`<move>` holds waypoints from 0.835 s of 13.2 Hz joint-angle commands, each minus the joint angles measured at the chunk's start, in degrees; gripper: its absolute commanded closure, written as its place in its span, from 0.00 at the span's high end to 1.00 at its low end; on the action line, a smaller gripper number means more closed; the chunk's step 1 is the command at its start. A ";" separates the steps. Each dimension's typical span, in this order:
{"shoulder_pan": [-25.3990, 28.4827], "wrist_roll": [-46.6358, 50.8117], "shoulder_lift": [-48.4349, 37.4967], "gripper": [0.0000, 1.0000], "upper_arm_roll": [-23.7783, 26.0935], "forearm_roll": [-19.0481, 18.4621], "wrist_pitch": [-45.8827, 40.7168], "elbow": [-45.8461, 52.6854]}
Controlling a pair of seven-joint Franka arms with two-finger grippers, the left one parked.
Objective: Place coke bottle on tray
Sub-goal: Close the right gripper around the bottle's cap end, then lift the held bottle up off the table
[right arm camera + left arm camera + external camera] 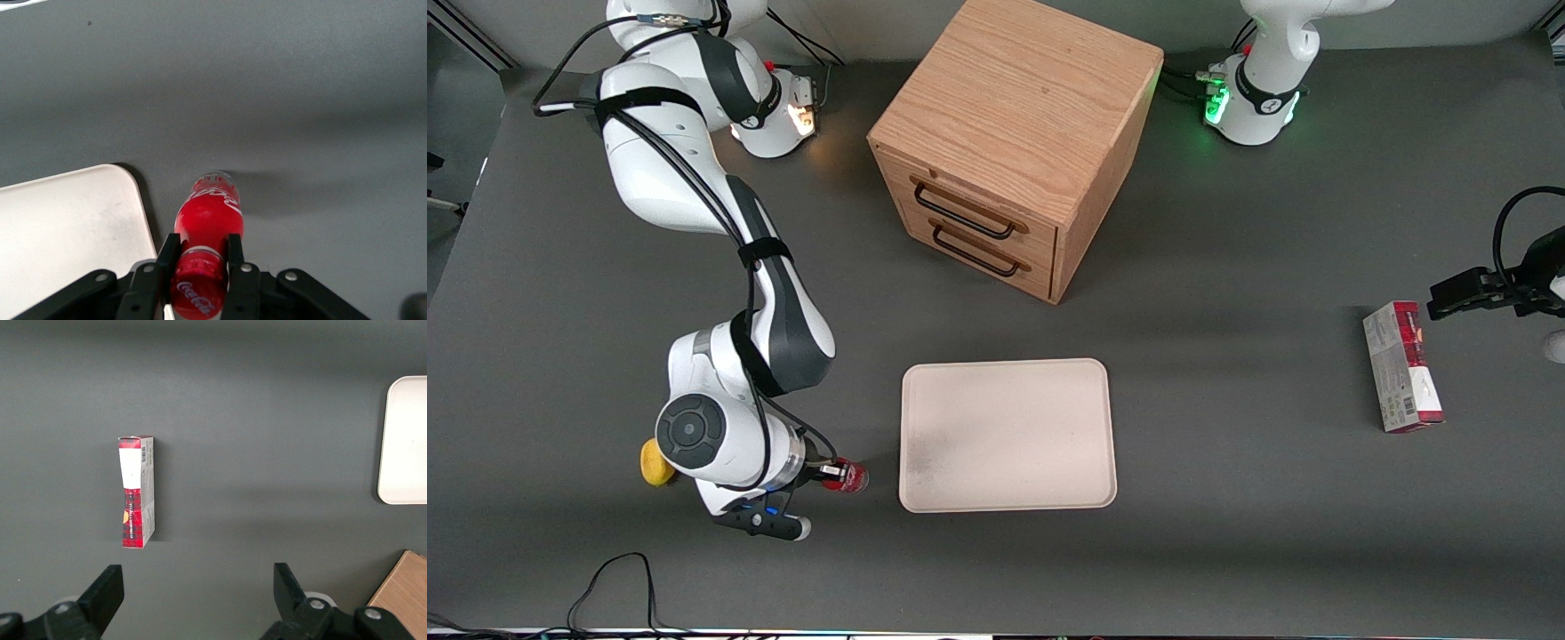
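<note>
Dark grey tabletop (1227, 533) carries five things, one of each kind: a cabinet, a tray, a carton, a bottle and a yellow object.

The wooden cabinet (1018, 107) is the largest, with two drawers, each with a dark handle; it stands well apart from the claw, farther from the front camera. Both drawers are shut.

The tray (1009, 436), cream-white with rounded corners and a low rim, lies flat just beside the claw, toward the parked arm's end. Nothing lies in it.

The red-and-grey carton (1402, 366) lies on its side well apart from the claw, at the parked arm's end; a barcode shows on it, but its print is too small to read.

The coke bottle (208, 227) is in the claw (200, 270), hanging roughly upright, near the tray's rim but outside it. The two fingers (157, 275) pinch it near the cap end. Its red label reads "Coca-Cola" in white script.

The yellow object (655, 464) sits just beside the wrist, away from the tray, partly hidden by the arm.
</note>
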 commanded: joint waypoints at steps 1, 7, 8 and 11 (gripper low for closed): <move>-0.30 2.00 0.89 0.00 1.46 -0.56 -2.45 2.16; -2.14 1.74 -7.36 0.00 2.52 -0.39 -17.37 2.34; -2.23 1.30 -9.20 0.00 2.52 -0.38 -20.62 2.34; -2.23 -1.76 -15.79 0.00 2.34 -0.30 -29.76 1.55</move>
